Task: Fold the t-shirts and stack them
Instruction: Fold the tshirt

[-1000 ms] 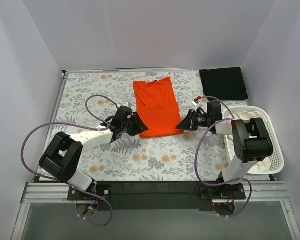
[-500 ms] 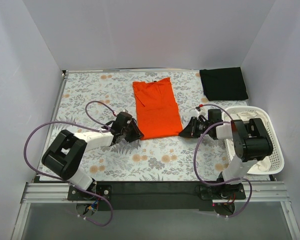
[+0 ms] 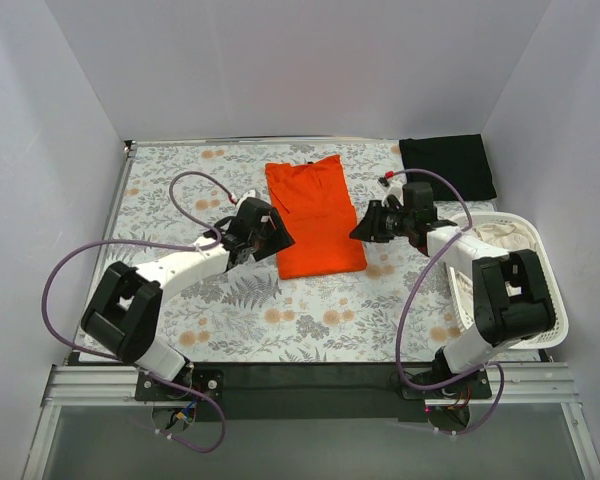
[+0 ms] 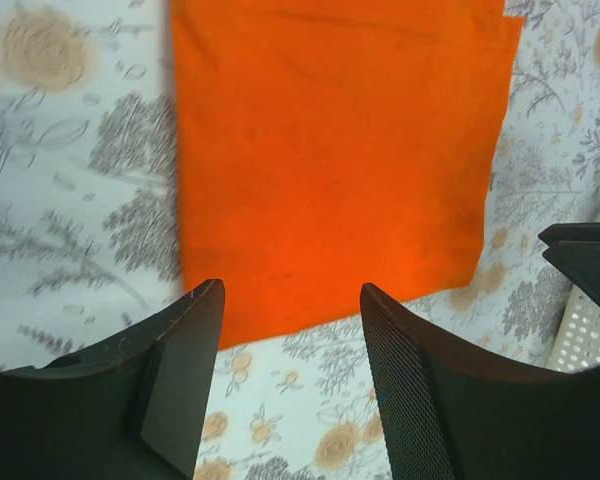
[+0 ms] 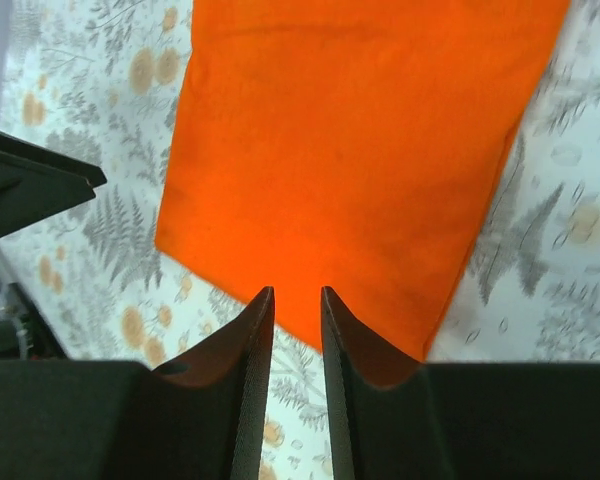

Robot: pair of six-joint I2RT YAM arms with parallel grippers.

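Observation:
The orange t-shirt (image 3: 315, 215) lies flat in the middle of the table, folded into a long strip. It fills the left wrist view (image 4: 330, 150) and the right wrist view (image 5: 360, 150). The black t-shirt (image 3: 447, 166) lies folded at the back right. My left gripper (image 3: 280, 240) hovers at the strip's near left corner, jaws half open and empty, as the left wrist view shows (image 4: 292, 300). My right gripper (image 3: 358, 232) hovers at the near right corner; in the right wrist view (image 5: 293, 300) its jaws stand a narrow gap apart with nothing between them.
A white slatted basket (image 3: 540, 300) stands at the right by the right arm, with pale cloth in it. The table has a floral cover (image 3: 180, 190). White walls close in the back and both sides. Purple cables loop from both arms.
Both grippers rose from the table and moved slightly toward the far side along the orange strip's near corners. The orange t-shirt lies as it did.

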